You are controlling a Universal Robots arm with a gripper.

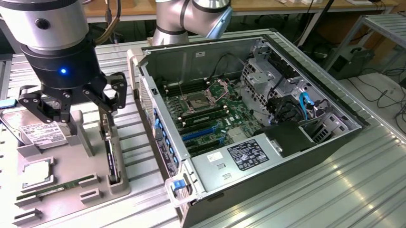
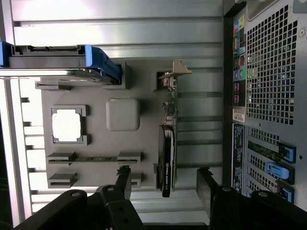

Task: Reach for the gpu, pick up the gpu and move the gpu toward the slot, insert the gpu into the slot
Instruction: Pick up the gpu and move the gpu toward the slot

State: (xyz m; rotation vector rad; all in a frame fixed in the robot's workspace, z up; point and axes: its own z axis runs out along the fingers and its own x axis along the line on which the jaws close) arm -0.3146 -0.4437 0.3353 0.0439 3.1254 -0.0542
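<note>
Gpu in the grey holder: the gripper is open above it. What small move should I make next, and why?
Probably a short straight descent. In the wrist view the gpu stands on edge in the grey holder, between the fingers of the open gripper, neither touching it; the exterior view shows the gripper above the gpu. Lowering should bring the fingers alongside it.

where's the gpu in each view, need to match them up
Exterior view: gpu stands on edge in the grey tray, on the exterior view's left of the computer case.
Wrist view: gpu seen edge-on beside the tray's square block.
Shared landmark: the grey tray.
</note>
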